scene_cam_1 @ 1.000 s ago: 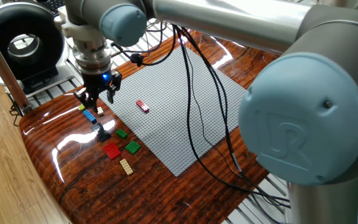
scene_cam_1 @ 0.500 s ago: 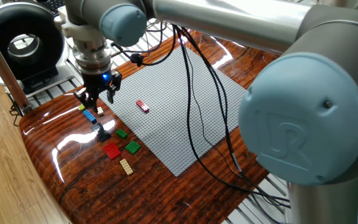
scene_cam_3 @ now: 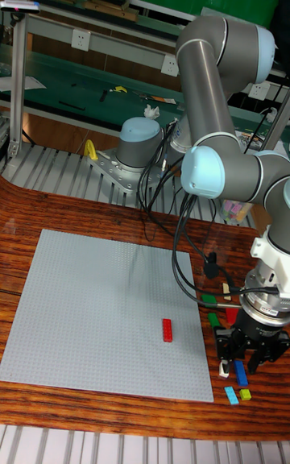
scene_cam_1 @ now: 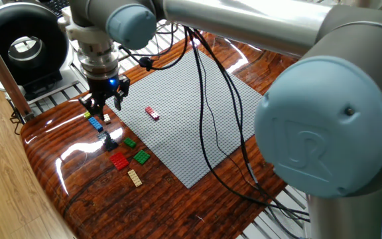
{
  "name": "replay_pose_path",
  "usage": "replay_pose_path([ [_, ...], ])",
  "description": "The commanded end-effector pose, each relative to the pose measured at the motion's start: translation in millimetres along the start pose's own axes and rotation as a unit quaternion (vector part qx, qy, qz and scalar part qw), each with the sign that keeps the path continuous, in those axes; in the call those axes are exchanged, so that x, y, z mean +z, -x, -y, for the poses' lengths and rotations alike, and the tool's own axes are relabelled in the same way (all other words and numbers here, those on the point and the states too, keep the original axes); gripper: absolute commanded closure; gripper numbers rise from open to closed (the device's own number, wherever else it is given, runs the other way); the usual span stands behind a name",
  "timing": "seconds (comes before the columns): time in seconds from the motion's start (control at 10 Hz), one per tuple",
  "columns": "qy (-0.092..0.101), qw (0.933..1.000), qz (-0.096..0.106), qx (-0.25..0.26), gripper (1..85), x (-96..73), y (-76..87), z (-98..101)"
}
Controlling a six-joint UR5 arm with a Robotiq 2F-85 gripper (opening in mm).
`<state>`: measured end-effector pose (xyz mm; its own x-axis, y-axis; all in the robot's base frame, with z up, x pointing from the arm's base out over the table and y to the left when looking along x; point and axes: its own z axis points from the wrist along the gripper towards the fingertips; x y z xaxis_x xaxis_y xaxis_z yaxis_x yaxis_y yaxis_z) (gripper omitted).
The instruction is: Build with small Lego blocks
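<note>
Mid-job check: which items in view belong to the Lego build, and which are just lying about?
Job:
- red brick on the grey baseplate
- loose bricks on the wood: blue, green, red plate, tan
- gripper over the blue one

Lying about:
- black ring-shaped device
- dangling cables

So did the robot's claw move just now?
No. In the fixed view the claw sits at the same spot above the blue brick, just left of the grey baseplate's edge.
</note>
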<state>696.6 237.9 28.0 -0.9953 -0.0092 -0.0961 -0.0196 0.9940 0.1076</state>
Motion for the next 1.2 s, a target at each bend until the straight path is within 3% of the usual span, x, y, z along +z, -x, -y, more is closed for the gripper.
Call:
replay_pose_path([
  [0.0, 0.012, 0.9999, 0.005, 0.006, 38.7, -1.0, 3.4, -5.1],
  [0.5, -0.004, 0.9999, 0.011, -0.007, 42.0, -1.0, 6.8, 3.3],
  [0.8, -0.03, 0.9995, 0.005, 0.006, 42.0, 3.8, -8.3, 35.8],
  [0.9, -0.023, 0.9996, 0.0, 0.019, 41.3, 3.7, -14.9, 34.6],
  [1.1, -0.02, 0.9991, 0.005, 0.037, 40.3, 3.8, -12.5, 33.5],
])
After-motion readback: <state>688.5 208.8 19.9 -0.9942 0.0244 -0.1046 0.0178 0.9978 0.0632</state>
